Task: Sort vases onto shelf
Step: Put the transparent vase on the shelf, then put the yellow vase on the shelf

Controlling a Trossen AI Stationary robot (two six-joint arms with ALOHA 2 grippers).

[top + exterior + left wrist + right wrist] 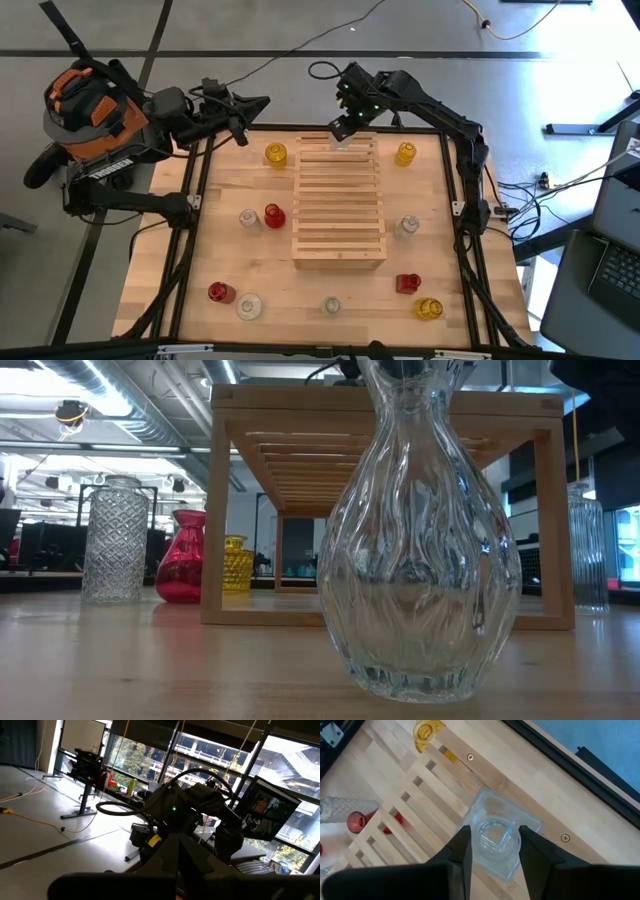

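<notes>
My right hand (492, 851) is over the far end of the light slatted wooden shelf (339, 200), its two dark fingers (460, 851) set either side of the neck of a clear square-bodied glass vase (496, 838) that stands on the slats there. The fingers sit close against the neck, but I cannot tell whether they are actually gripping it or just flanking it. In the high view the same hand (343, 125) hangs at the shelf's far edge.

My left hand (252, 105) waits off the far left corner of the pale wooden counter (240, 270), clear of every vase; its fingers are shut.

The other vases are all on the counter around the shelf. A yellow glass vase (275, 154) stands left of the shelf's far end and another yellow one (405, 153) right of it. On the left, a red vase (274, 216) and a clear vase (248, 219) stand just beside each other. On the right is a clear vase (409, 225). Along the near side I see a red vase (221, 293), a clear vase (249, 306), a clear ribbed vase (331, 305), a red vase (407, 284) and a yellow vase (428, 308).
</notes>
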